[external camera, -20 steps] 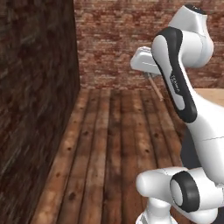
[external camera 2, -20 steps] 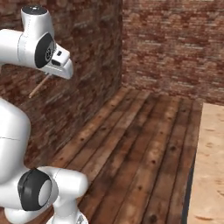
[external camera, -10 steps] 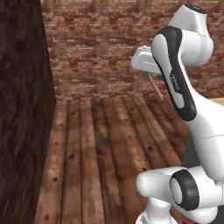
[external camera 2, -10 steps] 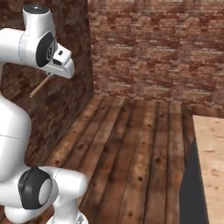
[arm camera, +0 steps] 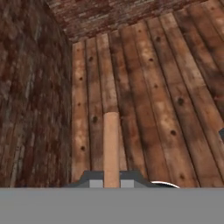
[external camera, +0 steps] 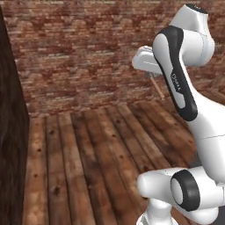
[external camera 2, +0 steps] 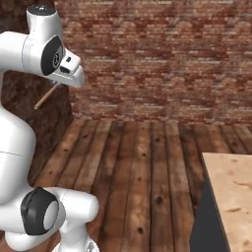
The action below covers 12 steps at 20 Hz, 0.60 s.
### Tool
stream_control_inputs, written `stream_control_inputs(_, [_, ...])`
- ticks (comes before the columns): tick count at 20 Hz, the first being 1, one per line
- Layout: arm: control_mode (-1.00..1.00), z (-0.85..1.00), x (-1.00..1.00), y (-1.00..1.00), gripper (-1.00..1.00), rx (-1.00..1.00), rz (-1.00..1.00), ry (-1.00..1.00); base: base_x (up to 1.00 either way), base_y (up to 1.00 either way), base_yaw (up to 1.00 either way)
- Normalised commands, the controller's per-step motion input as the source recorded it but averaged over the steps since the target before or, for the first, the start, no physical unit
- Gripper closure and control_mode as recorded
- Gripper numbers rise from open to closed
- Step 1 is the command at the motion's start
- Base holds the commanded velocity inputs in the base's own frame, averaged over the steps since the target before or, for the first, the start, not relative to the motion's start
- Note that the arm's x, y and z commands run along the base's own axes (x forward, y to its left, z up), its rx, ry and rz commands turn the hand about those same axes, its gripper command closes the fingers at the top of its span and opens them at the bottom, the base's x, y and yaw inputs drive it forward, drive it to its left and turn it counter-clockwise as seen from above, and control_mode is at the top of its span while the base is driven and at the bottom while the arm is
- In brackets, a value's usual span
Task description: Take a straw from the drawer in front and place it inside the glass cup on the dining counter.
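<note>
The straw (arm camera: 111,146), a thin brownish-orange stick, runs straight out from between my fingertips in the hand view, over the plank floor. My gripper (arm camera: 111,182) is shut on the straw. From the left base view the straw (external camera: 157,88) slants down from under the raised hand beside the upper arm. In the right base view the straw (external camera 2: 45,97) juts down to the left from the gripper (external camera 2: 58,84), held high. A corner of the dining counter (external camera 2: 235,189) shows at the lower right. The drawer and the glass cup are out of view.
Wooden floor planks (external camera 2: 142,167) stretch to a brick back wall (external camera: 88,52). A dark brick wall (external camera: 11,132) stands on the left. The counter's dark side panel (external camera 2: 205,224) drops to the floor.
The whole picture has swung: the base has turned, so the dark wall slid left and the back wall widened. The arm holds the same pose with the straw still gripped.
</note>
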Motion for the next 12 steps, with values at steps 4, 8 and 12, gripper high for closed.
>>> stream_control_inputs(4, [1.0,0.0,0.0,0.0,1.0,0.0,0.0,0.0,1.0,0.34,-0.32])
stream_control_inputs(8, [1.0,0.0,0.0,0.0,1.0,0.0,0.0,0.0,1.0,0.47,-0.34])
stream_control_inputs(12, [1.0,0.0,0.0,0.0,1.0,0.0,0.0,0.0,1.0,0.49,-0.37])
